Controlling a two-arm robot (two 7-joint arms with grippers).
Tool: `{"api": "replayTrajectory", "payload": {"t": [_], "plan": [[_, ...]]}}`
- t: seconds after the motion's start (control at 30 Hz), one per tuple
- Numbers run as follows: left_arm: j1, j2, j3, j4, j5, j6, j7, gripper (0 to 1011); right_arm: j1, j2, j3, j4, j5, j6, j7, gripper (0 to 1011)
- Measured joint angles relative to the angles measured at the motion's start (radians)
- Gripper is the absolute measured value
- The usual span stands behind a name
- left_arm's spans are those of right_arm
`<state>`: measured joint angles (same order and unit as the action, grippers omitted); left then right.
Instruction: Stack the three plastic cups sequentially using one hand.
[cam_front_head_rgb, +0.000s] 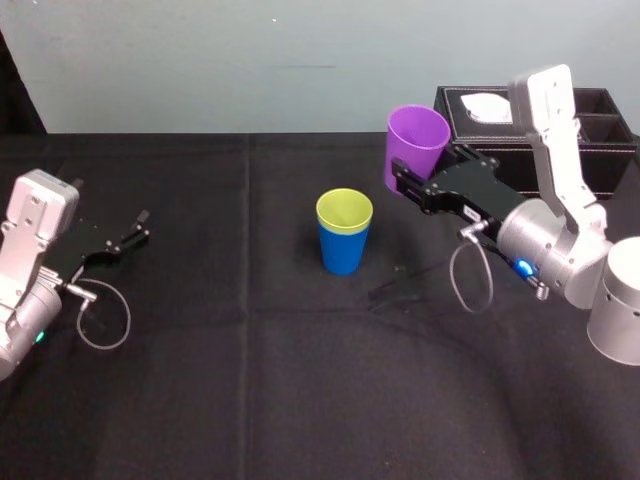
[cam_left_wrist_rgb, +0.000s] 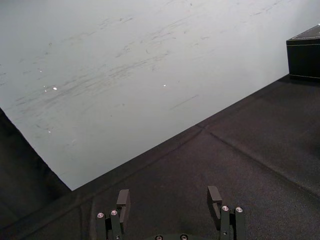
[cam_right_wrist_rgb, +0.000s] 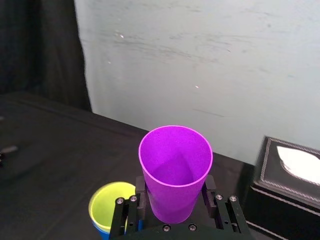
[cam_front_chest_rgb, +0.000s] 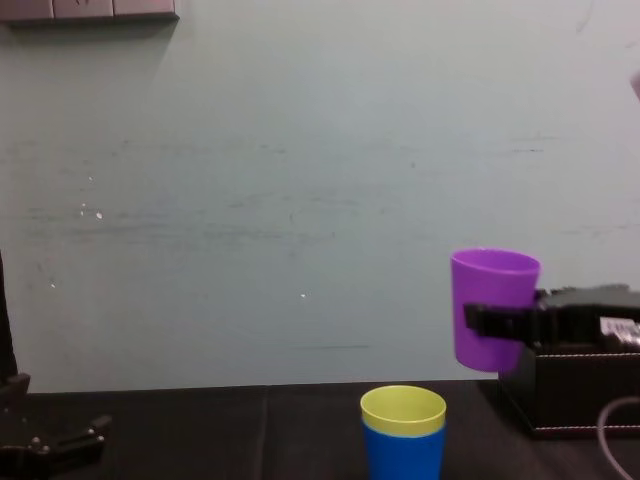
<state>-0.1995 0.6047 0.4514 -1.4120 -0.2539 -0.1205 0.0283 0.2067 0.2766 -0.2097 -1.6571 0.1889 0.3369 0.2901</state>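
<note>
A yellow-green cup (cam_front_head_rgb: 344, 211) sits nested inside a blue cup (cam_front_head_rgb: 343, 250) at the table's middle; both also show in the chest view, the yellow-green cup (cam_front_chest_rgb: 403, 409) above the blue cup (cam_front_chest_rgb: 402, 455). My right gripper (cam_front_head_rgb: 403, 180) is shut on the purple cup (cam_front_head_rgb: 415, 143), holding it upright in the air, up and to the right of the nested pair. In the right wrist view the purple cup (cam_right_wrist_rgb: 175, 172) stands between the fingers (cam_right_wrist_rgb: 209, 191), with the yellow-green cup (cam_right_wrist_rgb: 111, 205) below. My left gripper (cam_front_head_rgb: 138, 225) rests open at the far left.
A black tissue box (cam_front_head_rgb: 590, 125) stands at the back right, just behind the right arm. The black tabletop (cam_front_head_rgb: 250, 380) meets a pale wall at the back.
</note>
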Motion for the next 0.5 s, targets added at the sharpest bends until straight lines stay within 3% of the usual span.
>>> {"api": "replayTrajectory", "payload": {"t": [0.5], "plan": [[0.0, 0.0, 0.0, 0.0, 0.0, 0.0, 0.0, 1012, 0.022, 0.009, -0.075, -0.05, 0.027, 0.058, 0.008, 682]]}}
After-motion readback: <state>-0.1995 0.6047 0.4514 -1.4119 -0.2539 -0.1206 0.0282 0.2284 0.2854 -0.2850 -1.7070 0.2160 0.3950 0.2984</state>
